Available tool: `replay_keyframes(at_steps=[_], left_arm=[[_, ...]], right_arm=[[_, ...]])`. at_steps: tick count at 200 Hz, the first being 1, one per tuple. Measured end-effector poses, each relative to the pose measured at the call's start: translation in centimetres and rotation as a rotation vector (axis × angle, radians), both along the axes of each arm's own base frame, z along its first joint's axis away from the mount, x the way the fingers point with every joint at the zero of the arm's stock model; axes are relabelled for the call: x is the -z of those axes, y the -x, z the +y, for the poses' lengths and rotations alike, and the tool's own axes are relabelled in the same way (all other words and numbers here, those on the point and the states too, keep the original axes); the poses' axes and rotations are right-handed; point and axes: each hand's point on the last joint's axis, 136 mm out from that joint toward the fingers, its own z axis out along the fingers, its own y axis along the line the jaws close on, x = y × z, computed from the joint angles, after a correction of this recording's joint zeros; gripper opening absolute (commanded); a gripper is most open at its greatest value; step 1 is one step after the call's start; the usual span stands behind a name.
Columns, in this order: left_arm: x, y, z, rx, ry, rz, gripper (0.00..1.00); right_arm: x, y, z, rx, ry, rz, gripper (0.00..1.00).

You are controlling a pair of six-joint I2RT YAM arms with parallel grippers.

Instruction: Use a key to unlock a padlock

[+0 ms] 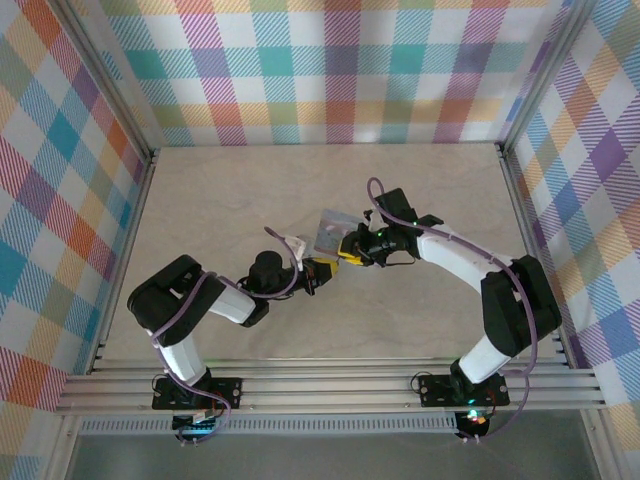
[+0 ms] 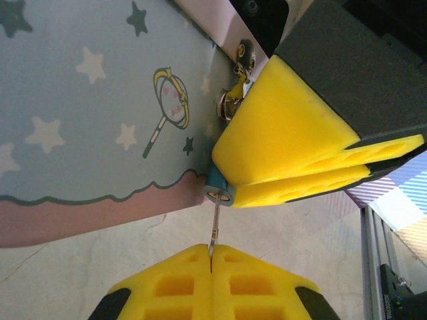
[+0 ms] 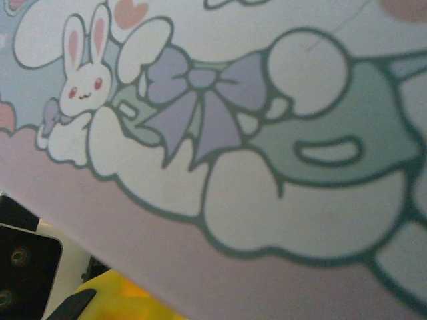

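The tiny blue padlock (image 2: 219, 191) pokes out from between the yellow fingers of my right gripper (image 2: 228, 181), which is shut on it beside the pale blue cartoon box (image 2: 87, 100). A thin metal key (image 2: 214, 227) runs from the padlock's round end face down into my left gripper (image 2: 211, 252), whose yellow fingers are shut on it. Pale metal loops (image 2: 230, 100) sit at the box's edge above the padlock. In the top view the two grippers meet at mid-table, the left (image 1: 318, 272) and the right (image 1: 352, 252).
The box (image 1: 332, 230) lies tilted just behind the grippers, and its bunny lid (image 3: 267, 167) is very close to the right wrist camera. Bare tabletop (image 1: 250, 190) lies all around. Plaid walls and metal rails (image 1: 330, 380) enclose the table.
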Motion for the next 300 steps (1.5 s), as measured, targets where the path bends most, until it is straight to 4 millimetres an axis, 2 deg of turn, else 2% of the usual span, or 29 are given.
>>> replay_keyframes(at_steps=[102, 209, 261, 300], left_arm=[[0.7, 0.4, 0.3, -0.004, -0.123, -0.063, 0.00], [0.3, 0.5, 0.4, -0.019, -0.204, -0.135, 0.00], [1.2, 0.2, -0.2, -0.018, -0.184, -0.081, 0.00], [0.9, 0.4, -0.4, 0.015, -0.113, -0.008, 0.00]], right_arm=[[0.7, 0.5, 0.1, -0.051, 0.012, 0.023, 0.00], [1.0, 0.6, -0.1, -0.029, 0.048, 0.046, 0.00], [1.6, 0.3, -0.4, -0.019, 0.079, 0.042, 0.00], [1.7, 0.4, -0.7, -0.020, 0.087, 0.045, 0.00]])
